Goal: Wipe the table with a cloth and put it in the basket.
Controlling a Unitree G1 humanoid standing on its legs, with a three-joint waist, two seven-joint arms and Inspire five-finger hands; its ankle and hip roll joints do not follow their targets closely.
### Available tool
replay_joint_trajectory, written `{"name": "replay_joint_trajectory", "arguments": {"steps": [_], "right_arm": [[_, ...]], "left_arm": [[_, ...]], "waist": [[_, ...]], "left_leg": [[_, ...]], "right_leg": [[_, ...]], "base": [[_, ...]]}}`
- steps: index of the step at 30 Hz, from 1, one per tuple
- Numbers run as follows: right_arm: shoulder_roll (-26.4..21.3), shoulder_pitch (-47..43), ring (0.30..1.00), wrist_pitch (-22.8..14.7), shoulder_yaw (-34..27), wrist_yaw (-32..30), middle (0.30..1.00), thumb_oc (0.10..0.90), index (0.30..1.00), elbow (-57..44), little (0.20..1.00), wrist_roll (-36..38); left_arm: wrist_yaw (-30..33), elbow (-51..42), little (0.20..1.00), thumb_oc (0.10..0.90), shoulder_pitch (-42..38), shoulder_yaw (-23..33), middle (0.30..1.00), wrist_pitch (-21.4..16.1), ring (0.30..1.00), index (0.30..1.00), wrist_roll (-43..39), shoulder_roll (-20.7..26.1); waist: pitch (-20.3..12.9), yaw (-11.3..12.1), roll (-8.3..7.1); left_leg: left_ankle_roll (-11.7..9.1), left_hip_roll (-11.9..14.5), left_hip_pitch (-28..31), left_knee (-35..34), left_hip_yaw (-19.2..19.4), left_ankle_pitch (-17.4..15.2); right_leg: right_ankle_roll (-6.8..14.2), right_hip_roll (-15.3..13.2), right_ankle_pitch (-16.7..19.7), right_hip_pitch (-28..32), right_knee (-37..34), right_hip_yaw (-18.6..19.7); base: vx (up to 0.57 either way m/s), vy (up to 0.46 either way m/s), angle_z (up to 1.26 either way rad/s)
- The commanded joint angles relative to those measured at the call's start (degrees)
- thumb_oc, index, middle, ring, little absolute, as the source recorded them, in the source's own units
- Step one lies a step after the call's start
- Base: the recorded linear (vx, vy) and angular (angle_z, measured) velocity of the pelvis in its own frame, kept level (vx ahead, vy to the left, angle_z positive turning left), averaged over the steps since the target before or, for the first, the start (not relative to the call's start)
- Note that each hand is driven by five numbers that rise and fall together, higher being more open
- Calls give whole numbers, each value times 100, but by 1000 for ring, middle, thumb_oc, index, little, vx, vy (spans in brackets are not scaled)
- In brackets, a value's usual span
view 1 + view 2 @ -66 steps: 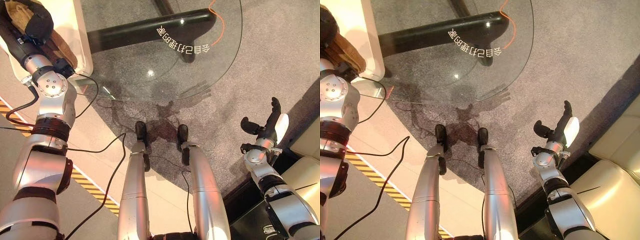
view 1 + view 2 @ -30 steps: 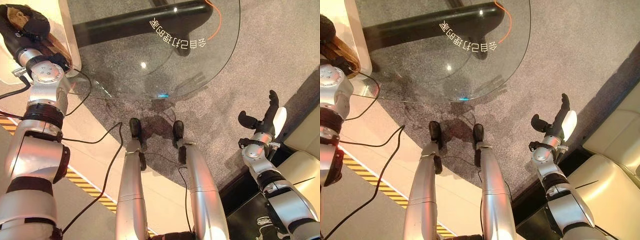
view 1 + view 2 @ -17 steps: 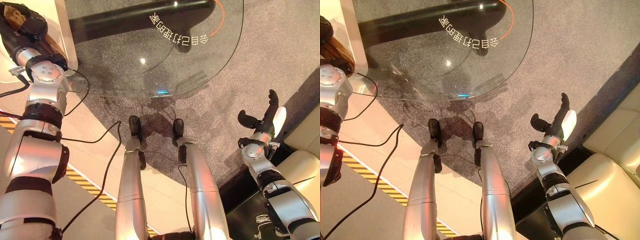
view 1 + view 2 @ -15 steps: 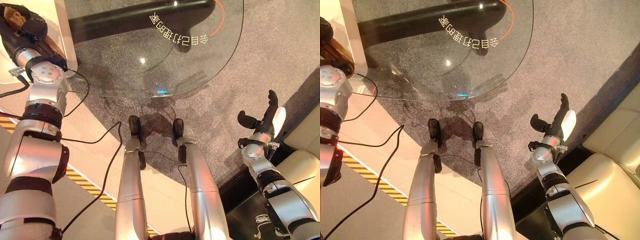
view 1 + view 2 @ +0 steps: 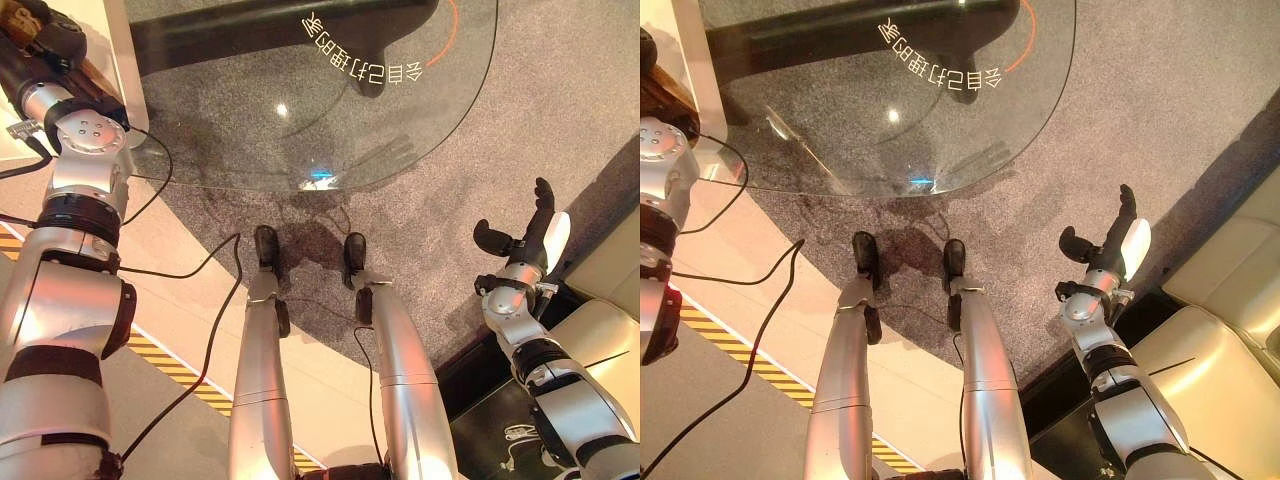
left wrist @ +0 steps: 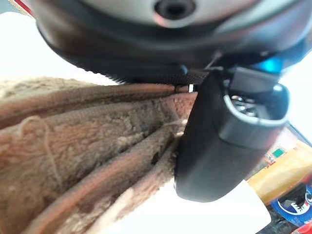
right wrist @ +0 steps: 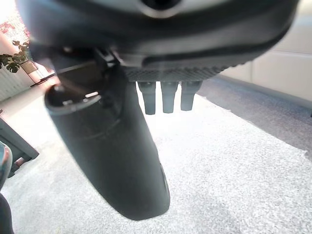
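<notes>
The left hand [image 5: 40, 40] is up at the far left corner, beside the round glass worktop [image 5: 300, 110], with the brown cloth [image 6: 73, 156] bunched in its grip — its wrist view shows the thumb pressed against the fuzzy folds, so the fingers are clenched on the fabric. The cloth sits over a white surface [image 5: 100, 30] next to the glass. The right hand [image 5: 1110, 250] hangs well apart over the grey carpet [image 5: 1160, 110], fingers relaxed and straight, holding nothing — cream cushions [image 5: 1230, 340] lie near it.
</notes>
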Motion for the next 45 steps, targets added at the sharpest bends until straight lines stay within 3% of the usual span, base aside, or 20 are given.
{"name": "replay_joint_trajectory", "arguments": {"steps": [1, 25, 34, 38, 41, 45], "right_arm": [[-416, 89, 900, -207, -131, -391, 900, 800, 900, -183, 900, 112], [-432, 93, 900, -291, -157, -311, 900, 800, 900, -80, 900, 146], [-283, 320, 900, -206, -169, -309, 900, 800, 900, -104, 900, 90], [-134, 548, 900, -204, -230, -262, 900, 800, 900, -17, 900, 7], [-48, 871, 900, -123, -407, 88, 900, 800, 900, 177, 900, 66], [35, 1193, 900, -104, -561, 366, 900, 800, 900, 382, 900, 214]], "left_arm": [[486, 94, 900, 800, -584, 64, 900, -321, 900, 900, 225, 838], [242, 233, 900, 800, -537, 107, 900, -461, 900, 900, -66, 837], [86, 10, 900, 800, -169, 453, 900, -1171, 900, 900, -629, 801], [-66, -155, 900, 800, 192, 753, 900, -1701, 900, 900, -1015, 775], [-582, -467, 900, 800, 634, 1129, 900, -2059, 900, 900, -1558, 717], [-869, -709, 900, 800, 1190, 1516, 900, -2241, 900, 900, -1898, 632]], "waist": [[-155, 96, -31], [-155, 87, 6], [-155, 68, 13], [-155, 58, 6], [-155, 110, 34], [-291, 185, 63]], "left_leg": [[377, -62, 245, 561, 518, -894], [373, -82, 296, 553, 504, -876], [321, -79, 698, 299, 507, -764], [244, -89, 1042, 107, 514, -679], [201, -138, 1722, -312, 565, -565], [181, -235, 2310, -752, 582, -449]], "right_leg": [[200, 152, 380, 328, -693, 56], [210, 147, 391, 328, -638, 72], [272, 194, 487, 651, -853, 144], [332, 203, 568, 1002, -1117, 220], [415, 169, 610, 1647, -1500, 189], [461, 106, 651, 2240, -1887, 115]], "base": [[0, 0, 0], [0, 0, 0], [0, 0, 0], [0, 0, 0], [0, 0, 0], [27, 4, 0]]}}
